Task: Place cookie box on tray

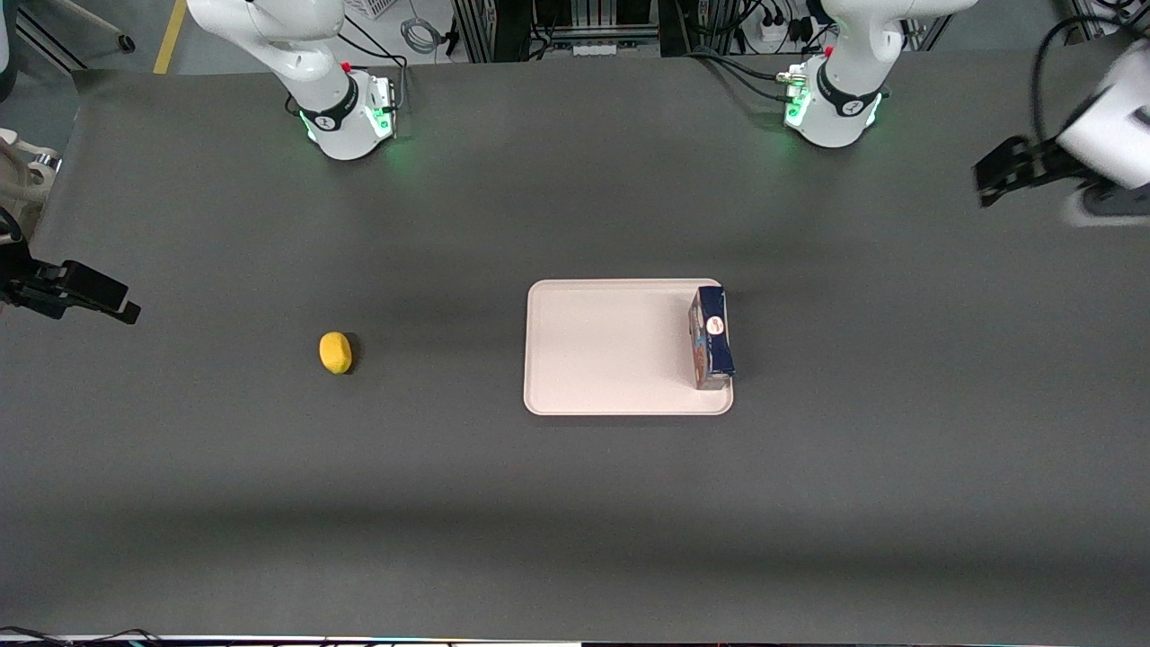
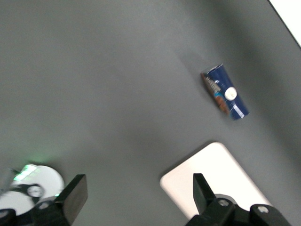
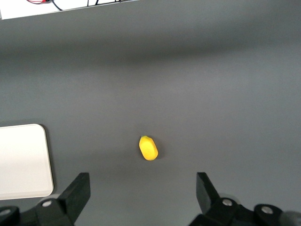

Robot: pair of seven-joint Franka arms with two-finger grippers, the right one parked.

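Observation:
In the front view the dark blue cookie box (image 1: 712,337) lies on the pale pinkish tray (image 1: 611,350), along the tray's edge toward the working arm's end. My left gripper (image 1: 995,178) hovers open and empty near the working arm's end of the table, well away from the tray and farther from the front camera. In the left wrist view the cookie box (image 2: 225,92) appears on grey table surface, apart from a rounded corner of the tray (image 2: 221,174). There the gripper (image 2: 138,197) has its fingers wide apart with nothing between them.
A small yellow lump (image 1: 335,352) sits on the grey table toward the parked arm's end, level with the tray; the right wrist view shows the lump (image 3: 148,148) too. The working arm's white base (image 1: 831,108) stands at the table's back edge.

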